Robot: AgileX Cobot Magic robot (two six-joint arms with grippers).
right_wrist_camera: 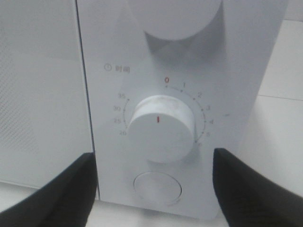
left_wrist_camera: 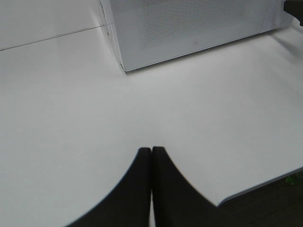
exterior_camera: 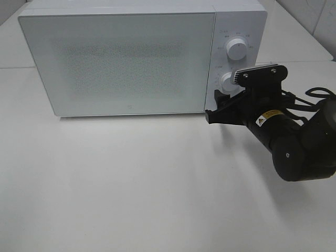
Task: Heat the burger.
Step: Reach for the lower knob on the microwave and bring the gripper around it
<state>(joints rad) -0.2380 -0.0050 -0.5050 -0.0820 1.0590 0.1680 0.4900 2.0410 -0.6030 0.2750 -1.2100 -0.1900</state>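
Note:
The burger is not in view. The white microwave (exterior_camera: 121, 58) stands at the back of the table with its door closed. My right gripper (exterior_camera: 218, 107) is open and empty in front of the control panel, its fingers (right_wrist_camera: 61, 194) on either side of the lower timer knob (right_wrist_camera: 161, 127) without touching it. The knob's red mark points up, close to 0. My left gripper (left_wrist_camera: 151, 153) is shut and empty over bare table in front of the microwave (left_wrist_camera: 189, 23). It does not show in the exterior view.
A second knob (exterior_camera: 237, 50) sits above the timer knob (exterior_camera: 229, 82). A round push button (right_wrist_camera: 157, 187) sits under the timer knob. The white table's (left_wrist_camera: 71, 118) front edge (left_wrist_camera: 265, 184) shows in the left wrist view.

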